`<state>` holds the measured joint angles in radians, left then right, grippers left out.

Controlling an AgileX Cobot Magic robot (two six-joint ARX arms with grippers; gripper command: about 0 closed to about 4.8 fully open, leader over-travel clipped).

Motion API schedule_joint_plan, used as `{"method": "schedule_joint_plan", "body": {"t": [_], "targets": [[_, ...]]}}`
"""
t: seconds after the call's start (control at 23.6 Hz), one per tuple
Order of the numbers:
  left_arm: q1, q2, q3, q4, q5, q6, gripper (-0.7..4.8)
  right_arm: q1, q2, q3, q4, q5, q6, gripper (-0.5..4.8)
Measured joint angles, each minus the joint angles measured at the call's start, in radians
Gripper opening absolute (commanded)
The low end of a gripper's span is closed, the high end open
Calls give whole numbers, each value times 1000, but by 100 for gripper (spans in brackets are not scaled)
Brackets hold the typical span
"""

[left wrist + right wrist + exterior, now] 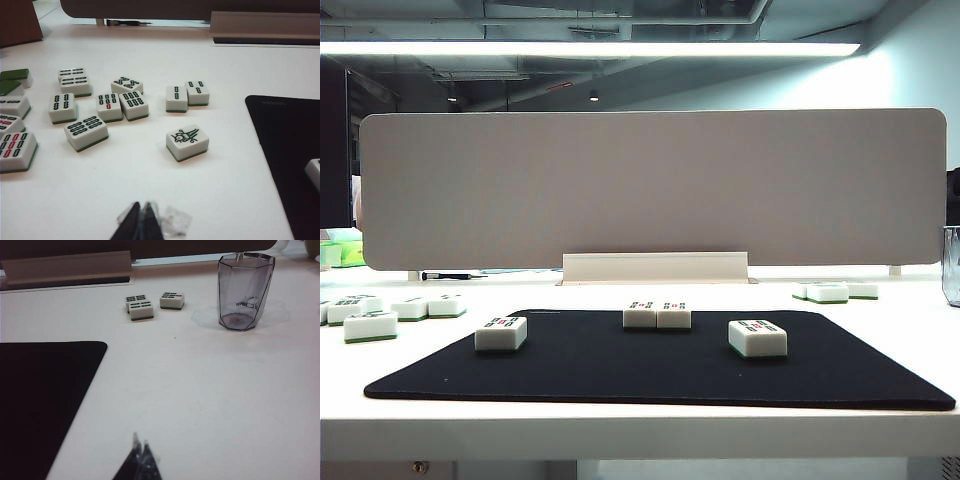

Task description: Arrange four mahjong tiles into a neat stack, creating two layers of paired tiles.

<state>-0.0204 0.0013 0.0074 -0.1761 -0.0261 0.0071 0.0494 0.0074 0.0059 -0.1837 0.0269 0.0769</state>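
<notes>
On the black mat (pixel 650 375) lay four mahjong tiles (pixel 657 315), unstacked. Left gripper (pixel 140 220) and right gripper (pixel 141 460) hovered off-mat, fingertips seemingly together.

tiles (pixel 658 316): white, green backs | mat (pixel 620 372): black | table (pixel 640 430): white

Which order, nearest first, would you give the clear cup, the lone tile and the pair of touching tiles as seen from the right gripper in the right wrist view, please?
From the shut right gripper, low over the bare white table:
1. Clear cup, on the side away from the black mat.
2. Pair of touching tiles, toward the mat's side.
3. Lone tile, between them; too close to the pair to rank firmly.
</notes>
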Motion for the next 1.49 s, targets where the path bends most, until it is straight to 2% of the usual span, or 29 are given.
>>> {"method": "schedule_joint_plan", "body": {"t": [0.93,1.49], "targets": [[0,0,0,0,8,0,-6,0,0,5,-6,-2,0,-1],[0,0,0,0,8,0,-6,0,0,283,-156,-5,0,-1]]}}
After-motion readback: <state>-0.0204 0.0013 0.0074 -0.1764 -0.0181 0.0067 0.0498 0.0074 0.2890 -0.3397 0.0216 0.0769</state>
